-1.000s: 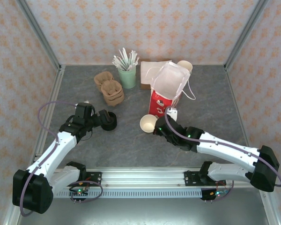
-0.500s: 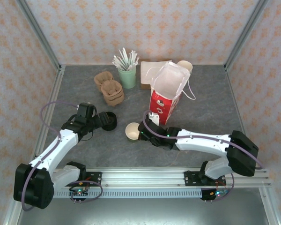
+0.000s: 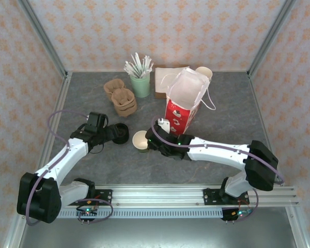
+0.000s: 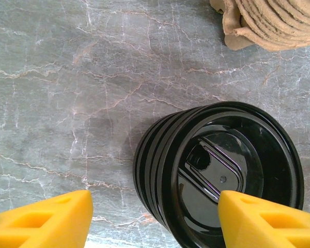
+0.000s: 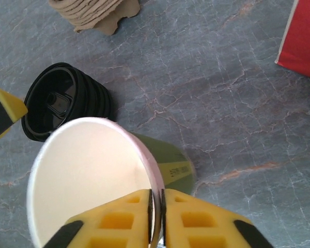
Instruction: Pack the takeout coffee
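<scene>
Coffee cup (image 5: 88, 170): lidless, mouth up, on the table (image 3: 222, 124) just beside the stack of black lids (image 4: 217, 175), near the red bag (image 3: 176, 116). R gripper (image 5: 155, 212) pinches its rim, one finger inside, one outside. L gripper (image 4: 155, 222) is part-open above the edge of the stack, not gripping. I'd lift the top lid only, hold the cup steady w/ the R pinch & centre the lid before pressing.

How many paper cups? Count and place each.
3: an olive-green cup pinched by the right gripper, a pale green cup holding sticks, a cream-rimmed cup behind the bag; more may be nested there.
</scene>
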`<move>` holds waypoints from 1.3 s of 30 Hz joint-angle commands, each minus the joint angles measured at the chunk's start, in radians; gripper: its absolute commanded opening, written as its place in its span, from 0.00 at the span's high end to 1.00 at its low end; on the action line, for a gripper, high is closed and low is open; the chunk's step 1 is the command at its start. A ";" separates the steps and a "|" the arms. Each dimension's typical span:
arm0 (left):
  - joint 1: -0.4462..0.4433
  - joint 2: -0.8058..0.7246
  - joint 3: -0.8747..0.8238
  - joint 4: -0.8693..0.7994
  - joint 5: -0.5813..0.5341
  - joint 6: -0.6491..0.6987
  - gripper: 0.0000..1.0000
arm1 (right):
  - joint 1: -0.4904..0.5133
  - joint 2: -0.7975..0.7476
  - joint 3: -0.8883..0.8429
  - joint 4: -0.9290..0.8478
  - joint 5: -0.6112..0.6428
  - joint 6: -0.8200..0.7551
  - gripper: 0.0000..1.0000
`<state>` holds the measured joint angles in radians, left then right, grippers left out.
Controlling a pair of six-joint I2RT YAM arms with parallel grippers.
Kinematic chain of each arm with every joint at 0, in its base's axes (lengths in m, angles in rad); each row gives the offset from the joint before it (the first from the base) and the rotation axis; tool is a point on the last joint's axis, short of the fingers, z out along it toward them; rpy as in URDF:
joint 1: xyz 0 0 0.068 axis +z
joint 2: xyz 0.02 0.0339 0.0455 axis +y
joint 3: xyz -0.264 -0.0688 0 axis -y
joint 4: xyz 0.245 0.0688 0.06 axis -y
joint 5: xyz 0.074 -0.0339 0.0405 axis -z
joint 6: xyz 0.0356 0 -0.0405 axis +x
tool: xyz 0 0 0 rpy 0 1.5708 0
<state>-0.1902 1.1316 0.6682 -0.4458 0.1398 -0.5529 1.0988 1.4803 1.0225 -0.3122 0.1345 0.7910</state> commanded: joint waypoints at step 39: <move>-0.012 0.086 0.053 0.005 0.028 -0.013 0.81 | -0.087 -0.061 0.122 -0.174 0.002 -0.045 0.70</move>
<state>-0.1902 1.2076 0.6895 -0.4446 0.1612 -0.5537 1.0199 1.4475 1.1149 -0.4572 0.1299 0.7620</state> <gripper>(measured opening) 0.195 0.299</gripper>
